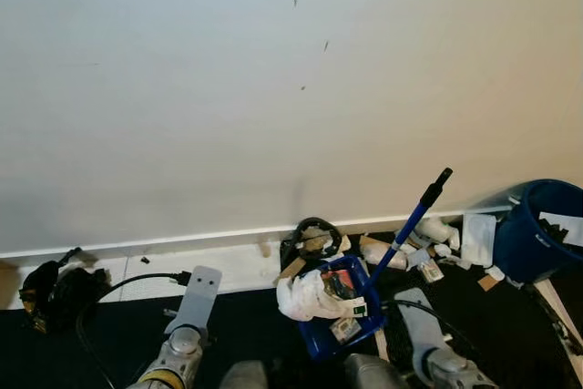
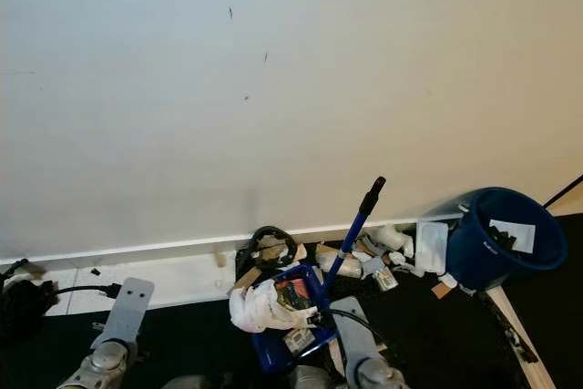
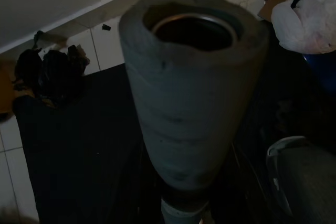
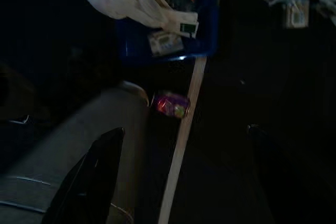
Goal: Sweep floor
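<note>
A blue dustpan (image 1: 321, 339) sits on the black mat by the wall, heaped with a white plastic bag (image 1: 305, 298) and scraps of paper. Its blue handle (image 1: 407, 225) with a black tip leans up to the right, clear of the wall. More litter (image 1: 428, 243) lies along the baseboard beside it. My right gripper (image 4: 184, 129) hovers open just in front of the dustpan (image 4: 205, 30), above a pale wooden strip (image 4: 178, 156). A thick grey tube (image 3: 191, 93) stands in front of the left wrist camera and hides that gripper's fingers.
A blue bucket (image 1: 537, 230) holding paper stands at the right by the wall. A black cable runs from my left wrist, and a dark bundle (image 1: 55, 293) lies at the left on white tiles. A small purple-red can (image 4: 170, 103) lies near the strip. The wall is close ahead.
</note>
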You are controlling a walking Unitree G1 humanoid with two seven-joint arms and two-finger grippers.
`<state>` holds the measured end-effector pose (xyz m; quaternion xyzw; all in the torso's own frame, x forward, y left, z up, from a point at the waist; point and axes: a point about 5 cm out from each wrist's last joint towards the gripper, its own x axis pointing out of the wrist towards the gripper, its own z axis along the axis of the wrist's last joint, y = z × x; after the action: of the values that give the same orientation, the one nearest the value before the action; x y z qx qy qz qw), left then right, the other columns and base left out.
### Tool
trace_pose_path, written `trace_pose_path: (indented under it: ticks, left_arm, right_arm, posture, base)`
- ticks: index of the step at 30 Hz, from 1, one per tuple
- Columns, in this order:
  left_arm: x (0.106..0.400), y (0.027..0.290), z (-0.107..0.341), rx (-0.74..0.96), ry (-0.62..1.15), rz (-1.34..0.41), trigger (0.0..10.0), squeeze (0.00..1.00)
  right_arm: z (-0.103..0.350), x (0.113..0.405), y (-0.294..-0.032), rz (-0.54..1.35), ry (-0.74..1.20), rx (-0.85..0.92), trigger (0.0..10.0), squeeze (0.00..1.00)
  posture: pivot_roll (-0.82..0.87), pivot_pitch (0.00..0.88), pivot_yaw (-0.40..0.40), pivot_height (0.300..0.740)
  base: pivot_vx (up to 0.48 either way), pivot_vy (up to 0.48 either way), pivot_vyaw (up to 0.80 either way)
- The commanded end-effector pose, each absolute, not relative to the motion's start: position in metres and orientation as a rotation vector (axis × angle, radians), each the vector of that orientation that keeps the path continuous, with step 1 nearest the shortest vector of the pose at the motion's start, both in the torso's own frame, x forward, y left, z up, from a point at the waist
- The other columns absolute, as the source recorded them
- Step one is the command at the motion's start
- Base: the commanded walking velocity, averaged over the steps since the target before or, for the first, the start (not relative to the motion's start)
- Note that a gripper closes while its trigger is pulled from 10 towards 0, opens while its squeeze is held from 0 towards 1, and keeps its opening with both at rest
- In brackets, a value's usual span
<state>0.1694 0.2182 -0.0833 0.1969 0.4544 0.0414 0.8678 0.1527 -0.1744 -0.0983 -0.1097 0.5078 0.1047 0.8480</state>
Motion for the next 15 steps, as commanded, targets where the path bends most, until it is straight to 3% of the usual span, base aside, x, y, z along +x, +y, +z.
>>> trace_pose_path:
  ticks: [1, 15]
  left_arm:
    - [0.1662, 0.2270, -0.0830, 0.457, 0.970, 0.095, 10.0, 0.00]
    - [0.1670, 0.2253, -0.0828, 0.471, 0.965, 0.081, 10.0, 0.00]
  right_arm:
    - [-0.0989, 0.1508, -0.1749, 0.223, 1.075, -0.232, 10.0, 0.00]
    - [-0.1010, 0.1449, -0.1768, 0.208, 1.088, -0.235, 10.0, 0.00]
  posture:
    - [0.10, 0.014, -0.053, 0.740]
    - [0.11, 0.013, -0.050, 0.740]
  base:
    - [0.000, 0.000, 0.00]
    - [0.000, 0.000, 0.00]
